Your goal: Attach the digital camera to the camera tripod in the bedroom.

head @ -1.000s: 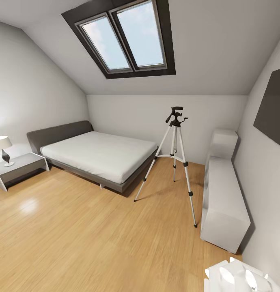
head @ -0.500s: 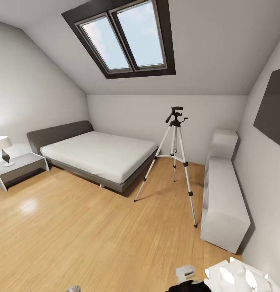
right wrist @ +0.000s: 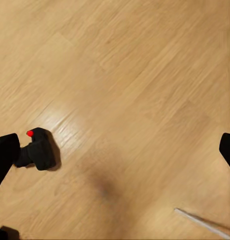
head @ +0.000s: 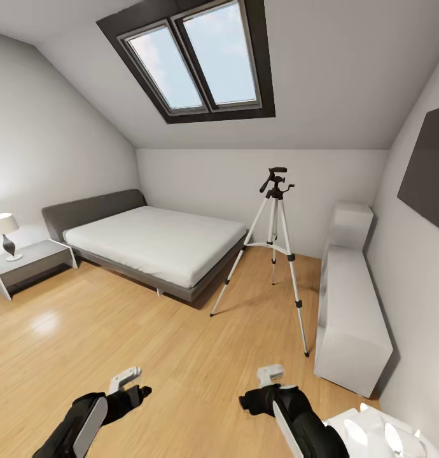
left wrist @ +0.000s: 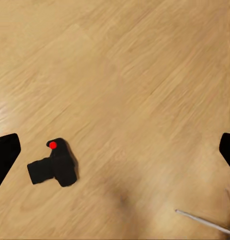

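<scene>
I am holding both jaws spread above the wood floor [left wrist: 145, 75], and I should lower the left gripper [head: 127, 381] squarely over the digital camera [left wrist: 55, 167] before closing.

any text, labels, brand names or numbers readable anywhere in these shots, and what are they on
None: no words, numbers or brand marks can be read in any view.
The camera lying on the wood floor bears just a plain red dot, no lettering.
The tripod, the dark wall panel, the white cabinet and the two grippers show blank surfaces.
</scene>
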You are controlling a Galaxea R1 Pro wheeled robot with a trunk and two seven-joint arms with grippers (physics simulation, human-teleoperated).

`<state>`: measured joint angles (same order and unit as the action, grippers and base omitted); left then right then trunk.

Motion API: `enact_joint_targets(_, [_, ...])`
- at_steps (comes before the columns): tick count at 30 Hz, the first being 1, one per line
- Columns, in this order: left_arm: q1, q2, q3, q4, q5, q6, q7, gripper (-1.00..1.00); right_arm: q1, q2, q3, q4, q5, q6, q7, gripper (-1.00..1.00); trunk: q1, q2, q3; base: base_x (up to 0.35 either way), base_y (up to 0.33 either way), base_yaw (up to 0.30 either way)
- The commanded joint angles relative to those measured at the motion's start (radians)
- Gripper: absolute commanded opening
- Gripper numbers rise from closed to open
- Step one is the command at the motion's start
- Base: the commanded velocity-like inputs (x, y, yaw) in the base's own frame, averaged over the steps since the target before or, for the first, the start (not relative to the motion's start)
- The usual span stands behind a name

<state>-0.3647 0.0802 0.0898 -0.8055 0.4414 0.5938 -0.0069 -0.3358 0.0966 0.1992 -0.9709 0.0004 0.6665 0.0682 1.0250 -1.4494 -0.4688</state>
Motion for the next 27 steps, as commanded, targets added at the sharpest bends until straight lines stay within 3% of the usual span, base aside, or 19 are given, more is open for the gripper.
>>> enact_joint_targets(1, [-0.016,-0.004,0.0,-0.079,0.027,0.013,-0.001,1.0,-0.005,0.001,-0.001,-0.05,0.002,0.007,0.001,1.0,0.0,-0.001,-0.001,0.0,0.0,0.0])
enact_joint_targets(17, [-0.023,-0.011,-0.007,-0.131,0.027,0.0,0.007,1.0,-0.008,-0.013,-0.017,-0.042,-0.008,0.01,0.002,1.0,0.0,-0.001,-0.001,0.0,0.0,0.0])
enact_joint_targets(27, [-0.023,-0.064,-0.001,-0.137,0.025,0.006,0.012,1.0,-0.008,-0.013,-0.018,-0.02,-0.006,0.007,0.004,1.0,0.0,-0.001,-0.001,0.0,0.0,0.0])
